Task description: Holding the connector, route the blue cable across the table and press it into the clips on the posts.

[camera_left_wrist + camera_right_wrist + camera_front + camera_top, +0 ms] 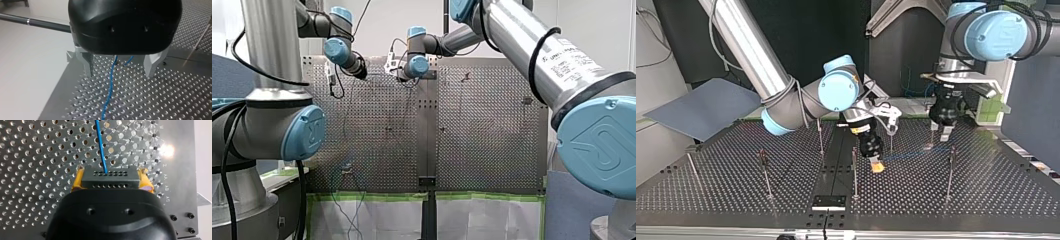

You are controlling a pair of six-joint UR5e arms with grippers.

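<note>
- Near the middle of the perforated metal worktop (986,190) in the top view, my right gripper (877,165), yellow-padded, is clamped on the dark grey, hole-faced block connector (110,180).
- The thin blue cable (101,145) runs straight ahead from the connector towards my left gripper (120,74), whose metal fingers stand apart with the cable passing between them.
- Slender upright metal posts (855,172) flank this line, and my right gripper is judged nearest to one.
- The wrist views show the grips; the top view places the posts against the cable.
</note>
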